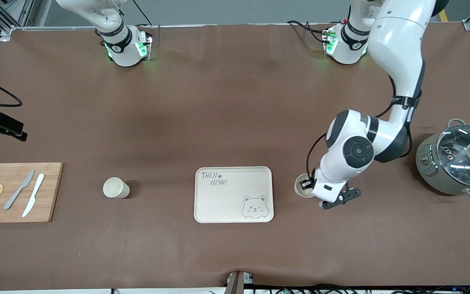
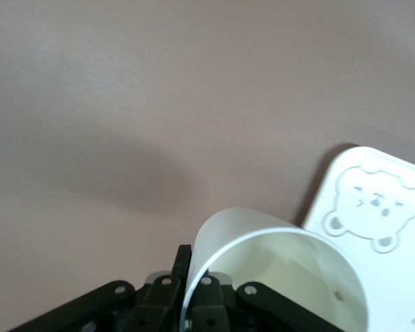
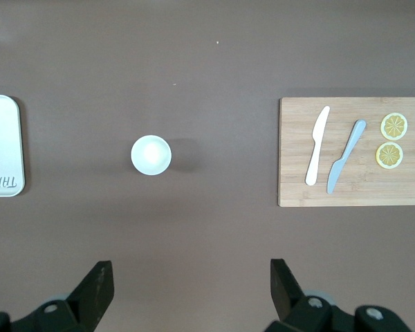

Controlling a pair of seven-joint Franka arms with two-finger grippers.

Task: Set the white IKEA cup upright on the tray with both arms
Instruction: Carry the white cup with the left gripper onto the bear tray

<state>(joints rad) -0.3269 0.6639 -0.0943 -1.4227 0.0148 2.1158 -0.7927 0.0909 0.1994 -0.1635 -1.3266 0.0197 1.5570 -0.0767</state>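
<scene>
My right gripper (image 3: 187, 287) spread wide high over the table, waiting, one cup (image 1: 116, 188) upright beside the tray (image 1: 233, 195) toward the board (image 1: 14, 192), my left gripper (image 2: 194, 304) clamped on a second cup (image 1: 302, 185) just beside the tray toward the pot (image 1: 457, 161)

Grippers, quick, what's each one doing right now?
Left gripper: at the cup beside the tray; closed on the cup's rim, holding it.
Right gripper: open, holding nothing, high over the table.

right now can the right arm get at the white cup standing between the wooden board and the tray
Probably yes: the right tool hangs open high above the upright white cup, which stands alone on bare brown table, apart from the wooden cutting board and cream bear tray.
</scene>
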